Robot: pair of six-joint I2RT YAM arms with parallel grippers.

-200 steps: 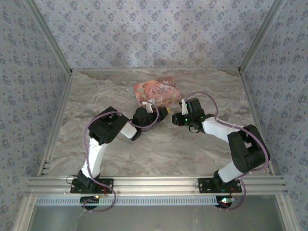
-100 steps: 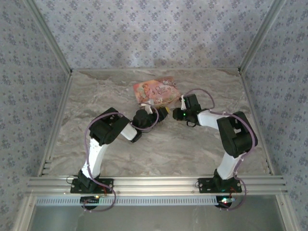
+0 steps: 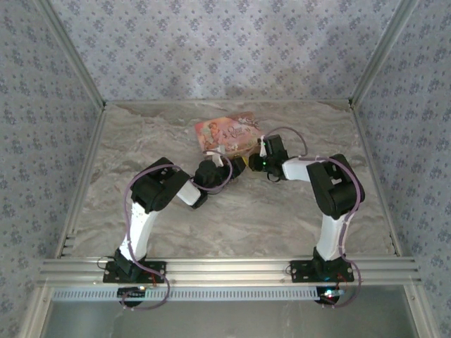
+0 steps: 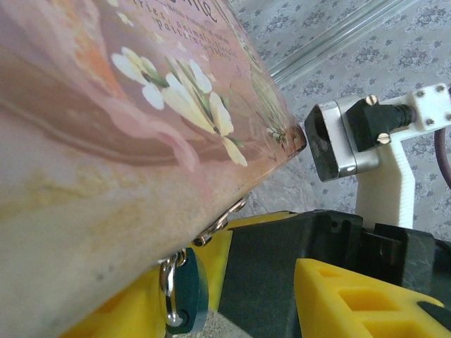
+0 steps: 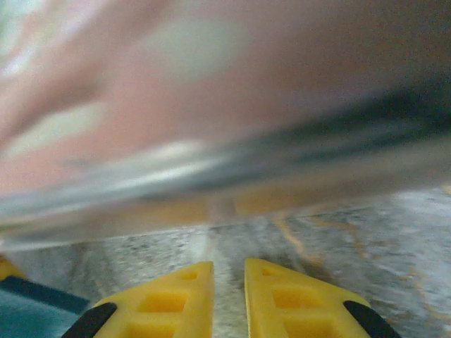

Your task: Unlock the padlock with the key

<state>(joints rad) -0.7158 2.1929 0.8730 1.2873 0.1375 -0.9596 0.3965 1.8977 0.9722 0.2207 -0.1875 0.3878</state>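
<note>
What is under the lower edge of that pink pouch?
A small blue padlock hangs by its silvery loop just under the edge of the pouch, seen from the left wrist. Whatever lies beneath the rest of the pouch is covered by it.

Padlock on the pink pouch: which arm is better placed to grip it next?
Probably left: the padlock hangs within the open left gripper, close to one side. The right gripper, nearly shut, points at the pouch edge.

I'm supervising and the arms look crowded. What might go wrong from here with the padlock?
The padlock hangs at the pouch edge, so a push may swing it aside. The left gripper and right gripper sit very close and may collide. The right wrist view is blurred, making alignment hard to check.
</note>
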